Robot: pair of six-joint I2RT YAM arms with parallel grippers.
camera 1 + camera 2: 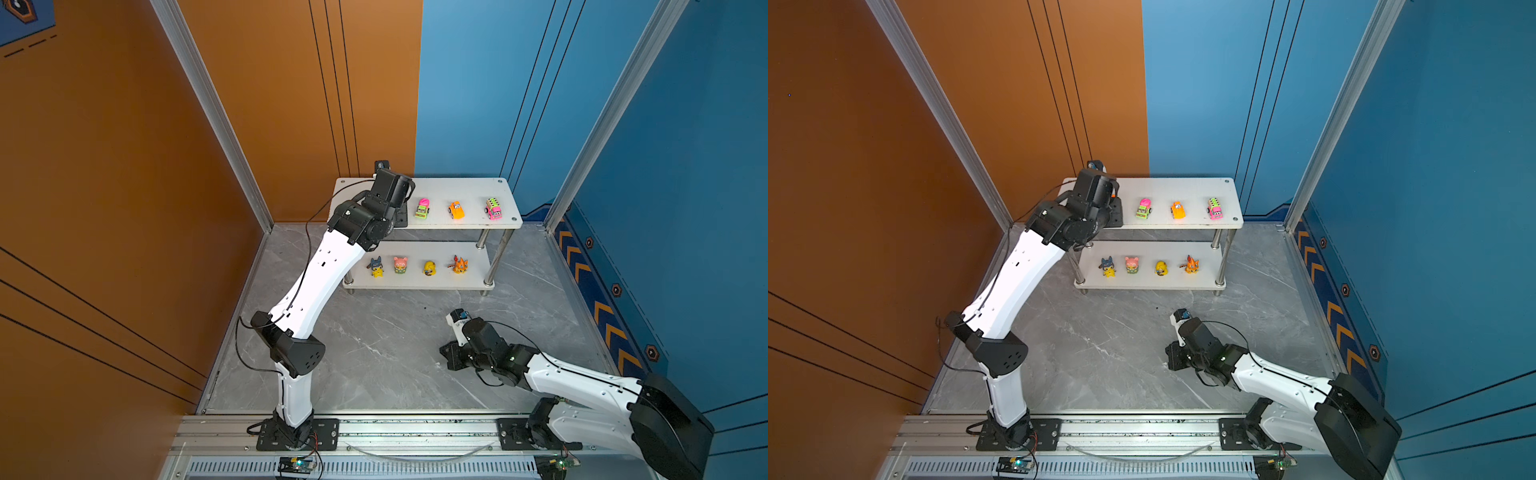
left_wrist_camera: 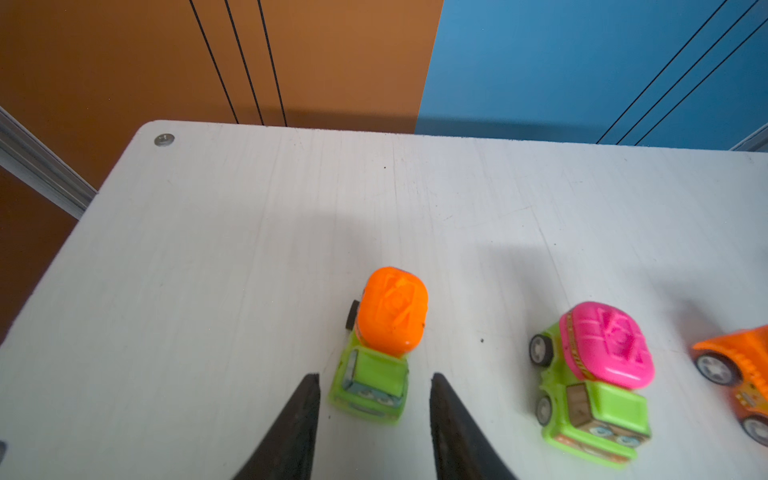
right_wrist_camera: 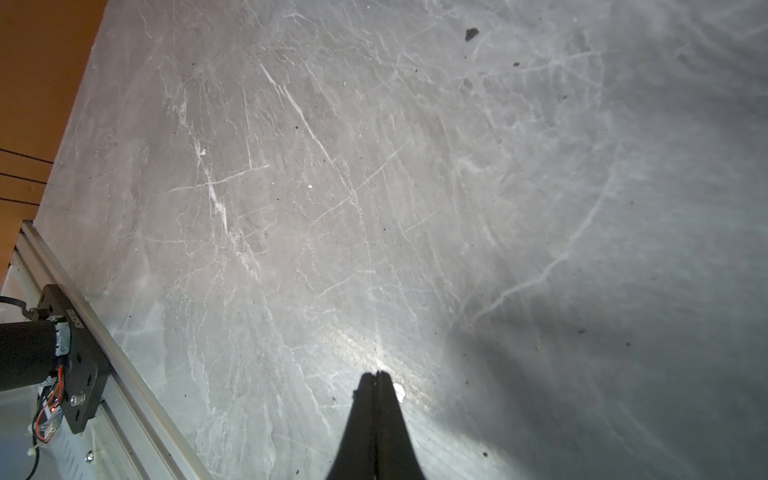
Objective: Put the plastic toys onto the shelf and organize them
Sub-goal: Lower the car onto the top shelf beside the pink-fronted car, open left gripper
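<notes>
Top views: shelf point(image 1: 428, 189) is standing on marble floor point(image 1: 374, 353) against orange wall point(image 1: 291, 104) and blue wall point(image 1: 478, 83); cars point(image 1: 456, 210) are sitting above, figurines point(image 1: 429, 268) below.
Left wrist: left gripper point(image 2: 374, 376) is gaping astride green-orange car point(image 2: 382, 345) on upper board point(image 2: 249, 249), not touching it.
Right wrist: right gripper point(image 3: 377, 376) is hanging closed, empty, over the marble floor.

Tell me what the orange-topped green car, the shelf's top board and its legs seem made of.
The orange-topped green car: likely moulded plastic, glossy, with translucent green edges and an embossed orange top. The top board: matte white, faintly scratched, perhaps painted or laminated; core not visible. The legs: probably polished metal tube, by their mirror-like shine.
</notes>
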